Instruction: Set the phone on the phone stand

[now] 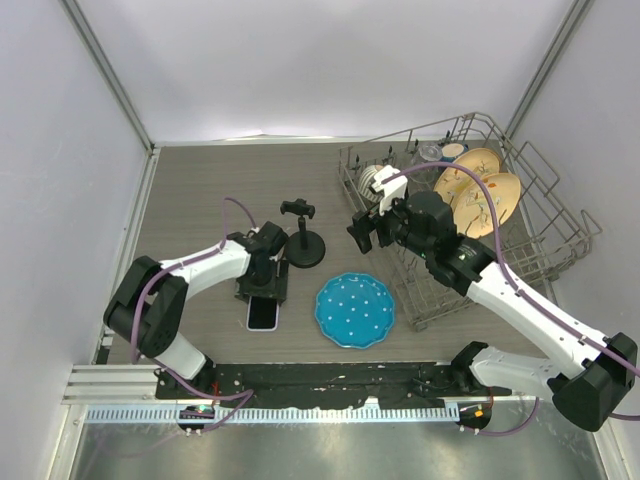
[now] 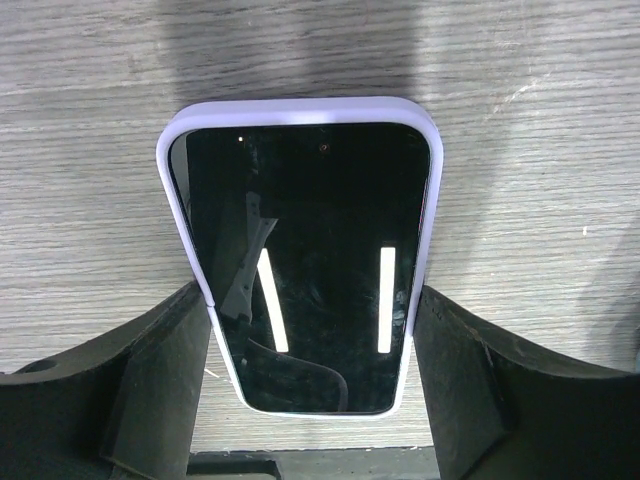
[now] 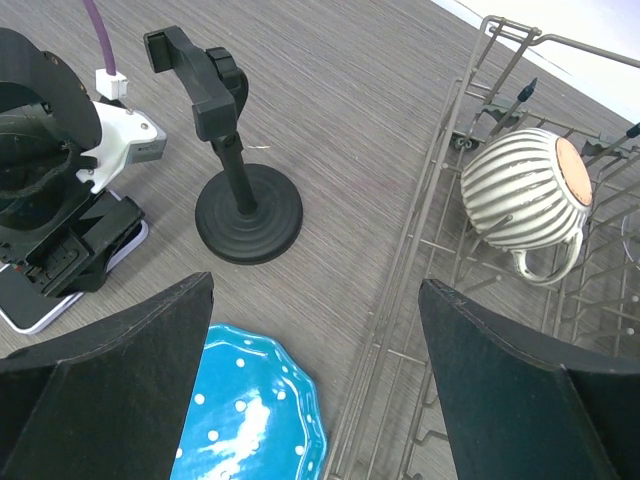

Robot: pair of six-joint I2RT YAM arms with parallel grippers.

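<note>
Table (image 2: 540, 90) holds phone (image 2: 305, 220) between left pincer (image 2: 313, 300) jaws.

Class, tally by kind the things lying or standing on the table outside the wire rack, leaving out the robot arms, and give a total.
phone: 1
phone stand: 1
blue plate: 1
Total: 3

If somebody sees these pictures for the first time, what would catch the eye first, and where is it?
Probably the bright blue plate with white dots, lying on the table near its front edge. Left of it the left hand straddles the phone, which lies flat, screen up, a finger against each long edge. Behind them stands the black phone stand, its clamp empty; a wire dish rack fills the right side.
</note>
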